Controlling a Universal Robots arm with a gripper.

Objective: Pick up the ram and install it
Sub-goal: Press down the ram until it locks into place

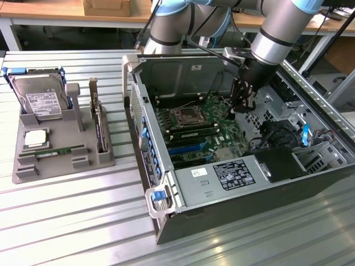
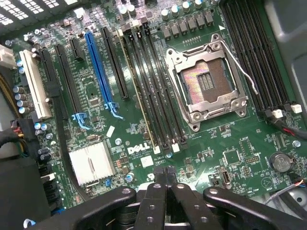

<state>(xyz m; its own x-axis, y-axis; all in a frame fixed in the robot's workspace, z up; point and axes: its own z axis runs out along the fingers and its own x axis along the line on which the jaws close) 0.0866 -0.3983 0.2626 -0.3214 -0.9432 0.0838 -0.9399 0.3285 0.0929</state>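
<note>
The ram (image 1: 61,151), a thin green stick, lies in a slot at the front of the grey holder (image 1: 28,169) on the exterior view's left. My gripper (image 1: 242,110) is far from it, down inside the open computer case (image 1: 222,188), over the motherboard (image 2: 230,139). In the wrist view the gripper (image 2: 164,173) is shut, its black fingers pressed together with nothing between them. It hovers just off the end of the black memory slots (image 2: 156,91), which run beside the open CPU socket (image 2: 208,81).
The holder also carries a silver hard drive (image 1: 41,100), a processor chip (image 1: 34,138) and an upright expansion card (image 1: 99,119). Case walls, a drive cage (image 1: 283,105) and cables (image 1: 272,133) crowd around the gripper. A slatted metal table (image 1: 72,221) lies underneath.
</note>
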